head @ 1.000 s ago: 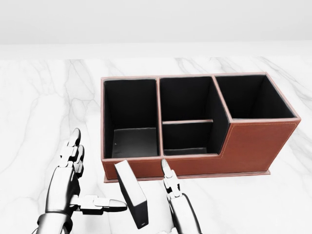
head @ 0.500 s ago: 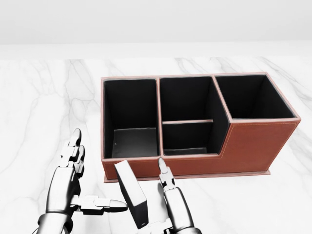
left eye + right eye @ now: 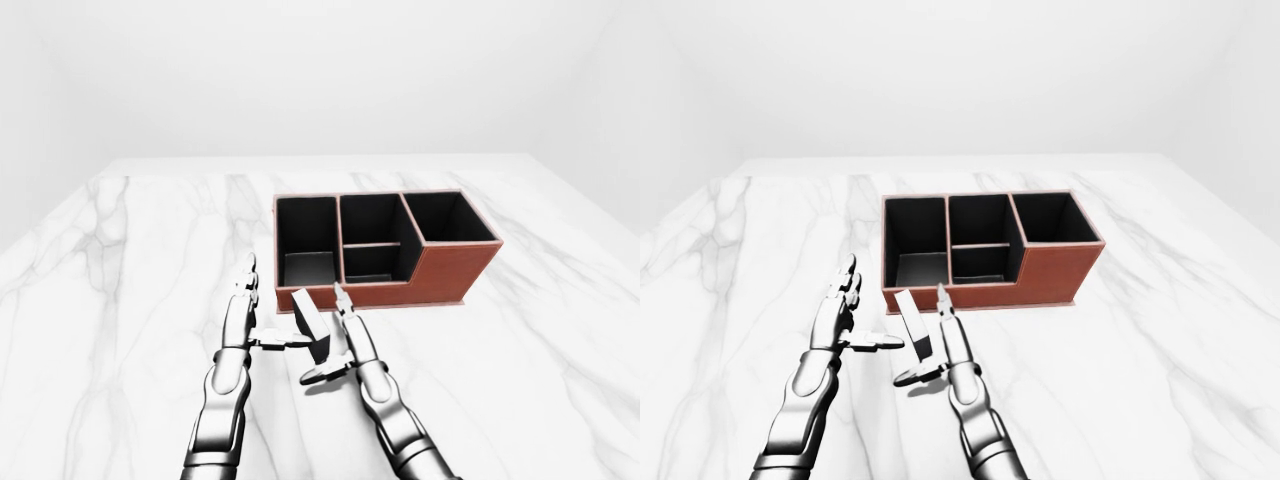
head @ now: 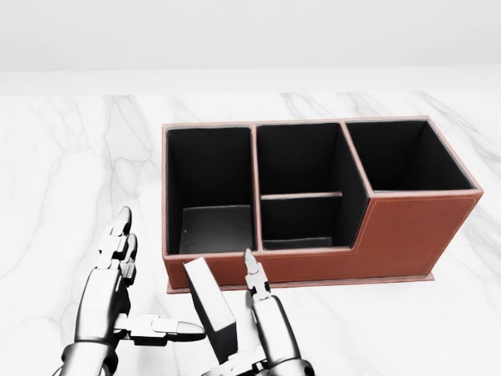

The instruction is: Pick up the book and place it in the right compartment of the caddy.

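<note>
A small dark book [image 4: 208, 304] stands on edge, tilted, on the marble table just below the caddy's left end. The brown caddy [image 4: 407, 235] has black compartments; the right compartment [image 4: 403, 157] is the tallest and shows nothing inside. My left hand [image 4: 149, 290] is open to the left of the book, thumb pointing at it, not touching. My right hand [image 4: 239, 321] is open, its straight fingers [image 4: 252, 276] against the book's right side and its thumb low by the book's bottom end. Both hands and the book [image 3: 311, 322] also show in the left-eye view.
The white marble table [image 3: 120, 260] stretches wide on all sides of the caddy. The caddy's left compartment [image 4: 207, 188] and the split middle compartment [image 4: 301, 184] hold nothing that shows. A plain white wall stands behind the table.
My right hand has moved left and up, close against the book's right side, and its thumb has come into view beneath the book. The left hand and the book have not moved.
</note>
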